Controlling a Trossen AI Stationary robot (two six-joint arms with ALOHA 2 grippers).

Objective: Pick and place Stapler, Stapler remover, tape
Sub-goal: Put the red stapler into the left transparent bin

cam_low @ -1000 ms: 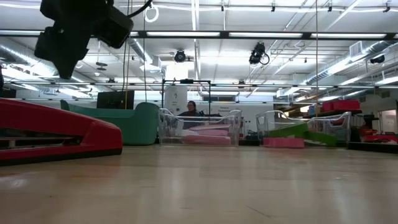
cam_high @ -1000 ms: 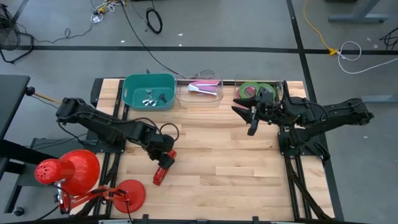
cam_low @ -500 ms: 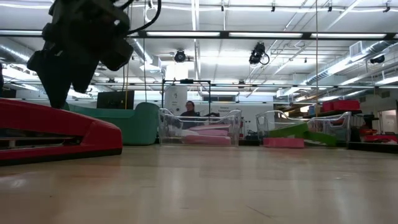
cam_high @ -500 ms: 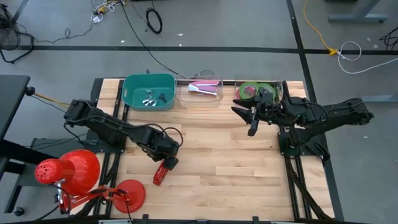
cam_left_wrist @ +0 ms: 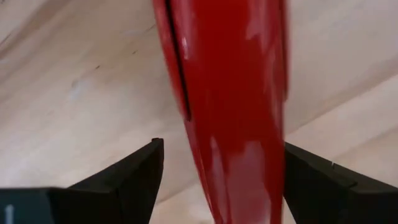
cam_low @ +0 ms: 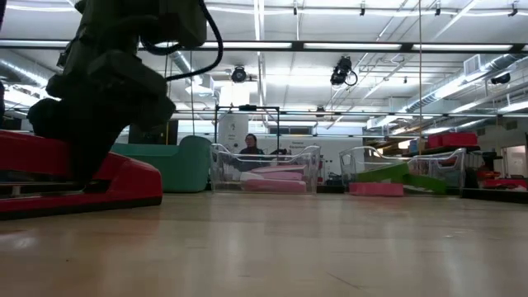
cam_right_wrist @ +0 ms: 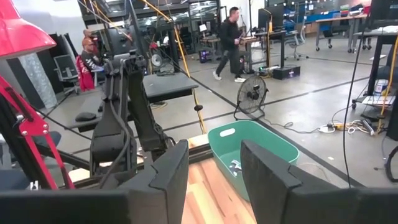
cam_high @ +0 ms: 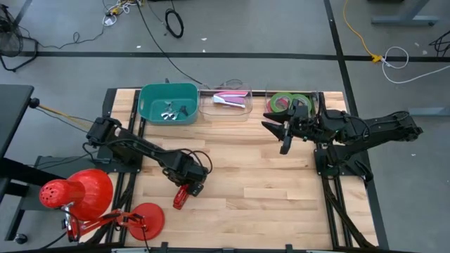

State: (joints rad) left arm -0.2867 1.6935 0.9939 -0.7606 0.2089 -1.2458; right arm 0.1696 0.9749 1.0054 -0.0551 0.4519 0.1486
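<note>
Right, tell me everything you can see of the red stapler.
The red stapler is a long, glossy body that looks like plastic, with a dark seam along its side. It lies flat on the wooden table, near the front left, closed as far as the low view shows. The left gripper is down over one end, its open fingers straddling the body with a gap on one side, so no grip shows yet.

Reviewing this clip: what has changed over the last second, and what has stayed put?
The left pincer has come down from above the red stapler and now straddles it with its fingers open on either side, not yet closed on it. The stapler lies where it was on the table. The right pincer has not moved, waiting near the clear bin with the tape. The bins are unchanged.
</note>
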